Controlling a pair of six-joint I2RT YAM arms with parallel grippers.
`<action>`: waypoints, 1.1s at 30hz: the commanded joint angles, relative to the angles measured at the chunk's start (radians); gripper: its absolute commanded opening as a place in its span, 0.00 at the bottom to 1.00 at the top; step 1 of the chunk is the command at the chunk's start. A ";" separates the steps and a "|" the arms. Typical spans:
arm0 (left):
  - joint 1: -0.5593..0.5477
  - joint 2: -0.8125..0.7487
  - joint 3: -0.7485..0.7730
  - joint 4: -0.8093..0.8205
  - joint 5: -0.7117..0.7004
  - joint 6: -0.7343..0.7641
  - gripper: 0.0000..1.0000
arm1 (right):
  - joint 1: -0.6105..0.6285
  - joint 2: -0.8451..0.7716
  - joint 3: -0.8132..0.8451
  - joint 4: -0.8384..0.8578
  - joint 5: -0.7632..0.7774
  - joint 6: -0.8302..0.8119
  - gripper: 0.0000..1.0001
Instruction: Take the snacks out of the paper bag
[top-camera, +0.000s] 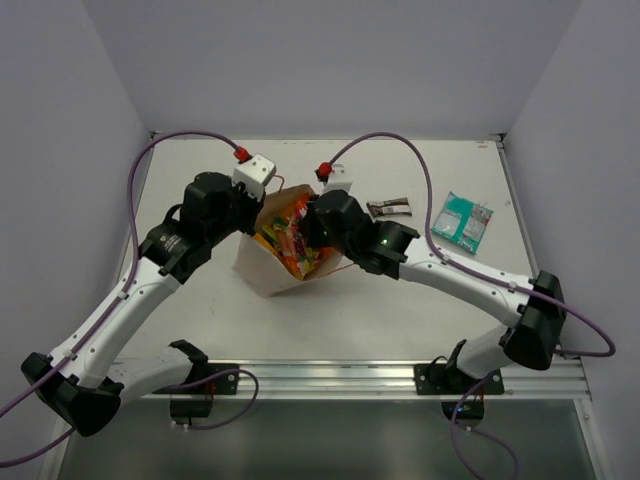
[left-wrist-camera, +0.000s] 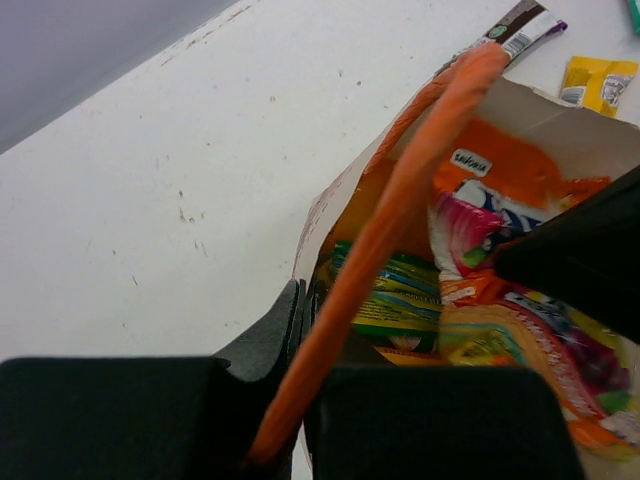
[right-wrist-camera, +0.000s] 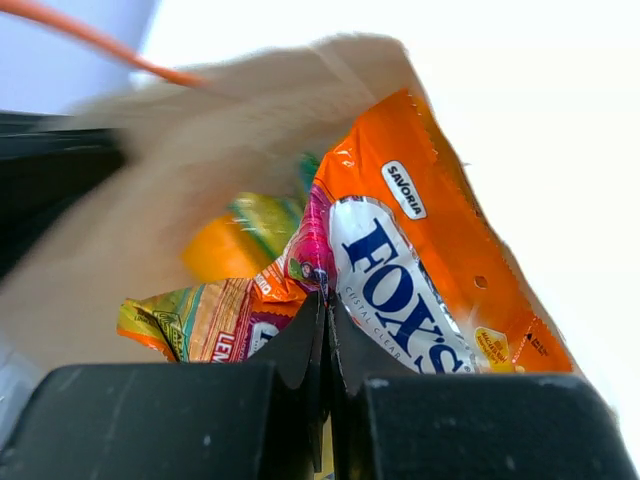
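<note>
we judge the job under half done. a small dark brown bar (top-camera: 388, 208) and a flat teal glossy packet (top-camera: 467, 220) lie out on the white table (top-camera: 400, 320), to the right of the bag, and a little yellow packet (left-wrist-camera: 598, 82) shows near the bar. the cream-white paper bag with orange string handles (top-camera: 262, 275) stands mid-table with its mouth open. it holds at least an orange glossy fox's packet (right-wrist-camera: 450, 230), a green striped packet (left-wrist-camera: 395, 295) and a red-yellow packet (right-wrist-camera: 205, 318). the left gripper (left-wrist-camera: 303, 300) is clamped on the bag's rim. the right gripper (right-wrist-camera: 326, 305), inside the mouth, has its jaws fully together, seemingly pinching the orange packet by its middle.
</note>
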 joint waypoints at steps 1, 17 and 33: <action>-0.011 -0.038 0.075 0.106 -0.053 0.003 0.00 | -0.001 -0.159 0.020 0.145 -0.116 -0.152 0.00; -0.009 -0.037 0.066 0.109 -0.130 0.003 0.00 | -0.334 -0.423 -0.009 0.137 -0.133 -0.395 0.00; -0.009 -0.093 0.043 0.089 -0.170 0.017 0.00 | -0.520 0.142 -0.038 0.234 -0.513 -0.582 0.16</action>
